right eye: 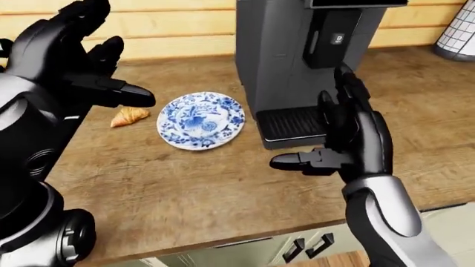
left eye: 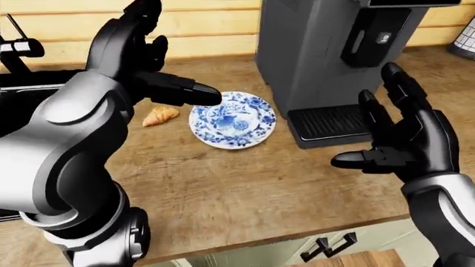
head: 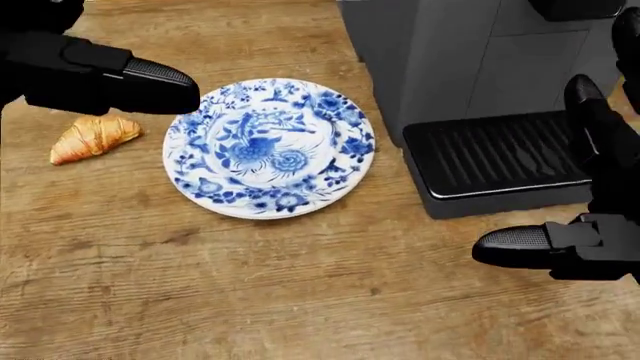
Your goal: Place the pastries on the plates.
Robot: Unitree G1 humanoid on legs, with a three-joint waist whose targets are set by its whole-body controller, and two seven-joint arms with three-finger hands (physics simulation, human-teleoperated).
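Croissant (head: 93,139): small golden-brown crescent with ridged, flaky layers; lies bare on the wood just beside the plate's left edge in the head view, not touching it.
Plate (head: 268,148): round, glossy white ceramic with dense blue floral pattern; nothing on it; flat on the counter between croissant and coffee machine.
Left hand (right eye: 78,61): black, three thick fingers with ribbed rubbery tips; spread wide, holding nothing; raised above the counter, one fingertip (head: 160,75) overlapping the plate's upper-left rim in the head view.
Right hand (right eye: 349,130): same build, fingers splayed and upright, thumb pointing toward view left; holds nothing; hovers over the wood near the drip tray.
Counter (head: 250,285): warm brown wood planks with visible grain and knots; pale green cabinet fronts with dark handles (left eye: 327,247) below its near edge.
Wall (right eye: 185,28): light horizontal wooden boards.
Coffee machine (right eye: 297,50): tall matte grey box; black ribbed drip tray (head: 500,154) at its foot, just right of the plate.
White wire-grid object (right eye: 459,33): far right in the right-eye view, only partly visible.
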